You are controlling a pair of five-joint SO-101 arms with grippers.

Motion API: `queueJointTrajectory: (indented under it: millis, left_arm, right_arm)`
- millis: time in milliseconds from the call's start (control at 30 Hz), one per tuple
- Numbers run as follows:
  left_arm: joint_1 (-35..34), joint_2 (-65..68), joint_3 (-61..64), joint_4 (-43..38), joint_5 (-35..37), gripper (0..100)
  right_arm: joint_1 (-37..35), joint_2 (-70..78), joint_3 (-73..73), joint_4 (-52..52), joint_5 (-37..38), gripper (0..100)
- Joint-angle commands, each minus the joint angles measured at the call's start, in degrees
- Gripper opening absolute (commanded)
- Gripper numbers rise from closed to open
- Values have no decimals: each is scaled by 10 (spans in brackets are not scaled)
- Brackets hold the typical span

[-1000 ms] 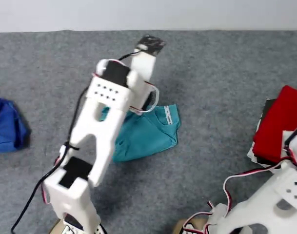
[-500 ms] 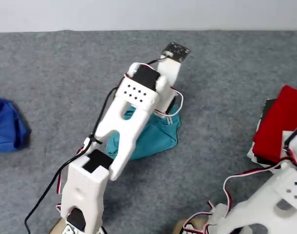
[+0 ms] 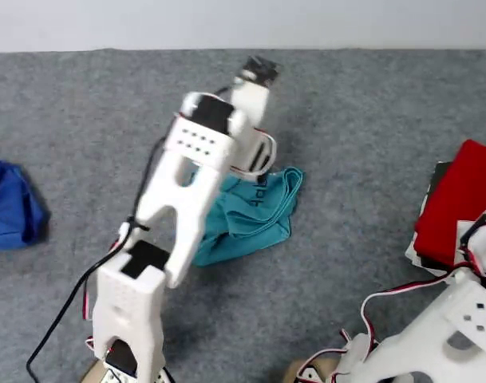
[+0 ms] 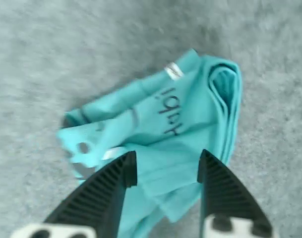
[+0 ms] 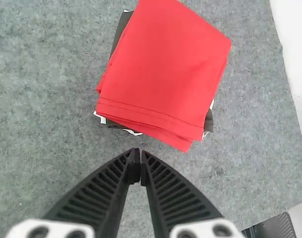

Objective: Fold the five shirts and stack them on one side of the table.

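Hovering over teal shirt (image 4: pixel 190 114), left jaws parted, empty

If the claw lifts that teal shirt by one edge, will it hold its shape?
Probably not: the teal shirt lies in soft, uneven folds, so it would likely sag and unfold. It looks thin and light; a push would probably bunch it on the fuzzy gray mat rather than slide it.
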Motion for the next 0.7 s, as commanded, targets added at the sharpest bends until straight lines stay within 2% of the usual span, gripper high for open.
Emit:
queueJointTrajectory:
  millis: [0, 200, 433, 667]
  left_arm:
    - [-35, -97, 0, 14, -21, 187]
    - [-100, -257, 153, 14, -93, 2]
    - [-236, -509, 364, 14, -167, 5]
    - [-451, -645, 482, 12, -247, 5]
  right_arm:
    - [-27, 7, -1, 20, 1, 10]
    - [-153, 79, 4, 19, -59, 10]
    - [-342, 205, 1, 13, -162, 10]
    - [-508, 304, 1, -47, -210, 16]
